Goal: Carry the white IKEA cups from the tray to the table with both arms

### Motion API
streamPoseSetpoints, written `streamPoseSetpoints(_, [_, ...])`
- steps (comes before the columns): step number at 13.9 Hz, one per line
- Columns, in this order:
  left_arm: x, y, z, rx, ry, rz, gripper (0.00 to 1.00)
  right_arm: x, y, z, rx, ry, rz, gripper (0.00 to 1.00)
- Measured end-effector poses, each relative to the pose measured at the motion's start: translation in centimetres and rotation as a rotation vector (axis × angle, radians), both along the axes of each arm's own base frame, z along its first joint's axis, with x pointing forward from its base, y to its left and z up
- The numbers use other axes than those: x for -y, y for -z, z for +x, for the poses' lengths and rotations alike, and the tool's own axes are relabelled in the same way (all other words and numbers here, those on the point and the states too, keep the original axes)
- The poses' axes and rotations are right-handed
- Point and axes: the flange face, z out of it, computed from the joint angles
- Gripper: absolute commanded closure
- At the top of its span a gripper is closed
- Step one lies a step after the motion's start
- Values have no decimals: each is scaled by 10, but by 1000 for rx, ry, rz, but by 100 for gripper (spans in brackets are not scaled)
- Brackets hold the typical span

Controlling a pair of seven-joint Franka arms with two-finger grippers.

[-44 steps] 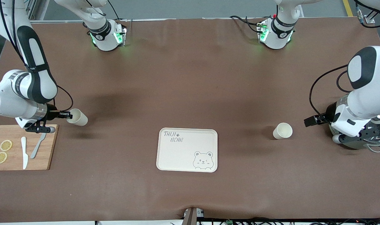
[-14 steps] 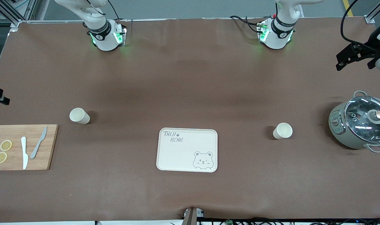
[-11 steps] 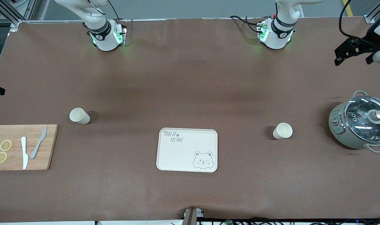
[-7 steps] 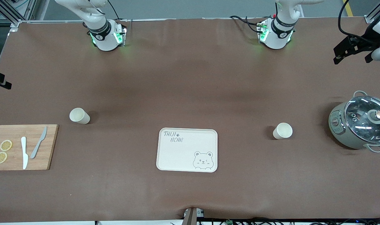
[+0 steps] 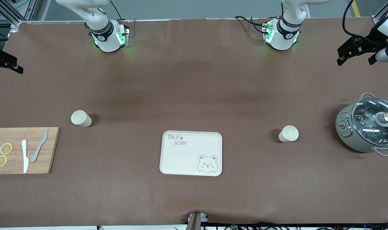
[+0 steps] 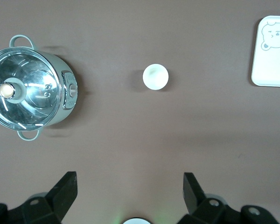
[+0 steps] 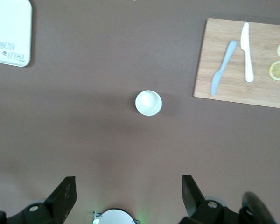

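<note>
Two cream-white cups stand upright on the brown table, both outside the tray. One cup (image 5: 81, 118) is toward the right arm's end, near the cutting board; it also shows in the right wrist view (image 7: 148, 102). The other cup (image 5: 288, 134) is toward the left arm's end, between tray and pot; it also shows in the left wrist view (image 6: 155, 76). My right gripper (image 5: 7, 61) (image 7: 129, 191) is open and empty, high over the table's edge. My left gripper (image 5: 353, 56) (image 6: 129, 189) is open and empty, high over the table near the pot.
The cream bear-print tray (image 5: 191, 153) lies in the middle, nearer to the front camera, with nothing on it. A wooden cutting board (image 5: 23, 150) holds two knives and lemon slices. A grey pot with a glass lid (image 5: 368, 127) stands at the left arm's end.
Both grippers, of which only the right was down beside a cup 3.2 s ago, have lifted away to the table's ends. In the last second the right gripper moved toward the bases. The cups have not moved.
</note>
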Motion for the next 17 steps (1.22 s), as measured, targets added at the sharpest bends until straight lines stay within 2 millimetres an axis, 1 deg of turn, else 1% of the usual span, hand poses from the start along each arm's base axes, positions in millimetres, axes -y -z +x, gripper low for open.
streamPoseSetpoints(2, [0, 2, 0, -4, 1, 0, 0, -8, -3, -1, 1, -12, -33, 0])
streamPoseSetpoints(4, [0, 4, 2, -6, 1, -1, 0, -11, -4, -1, 2, -16, -41, 0])
streamPoseSetpoints(9, [1, 13, 17, -9, 0, -10, 0, -12, -8, -4, 6, 69, -49, 0])
streamPoseSetpoints(12, [1, 20, 25, -20, 0, -11, 0, -9, -8, -4, 3, 90, -38, 0])
streamPoseSetpoints(17, [-2, 10, 31, 6, -6, -14, 0, -13, -9, -3, 18, 87, -11, 0])
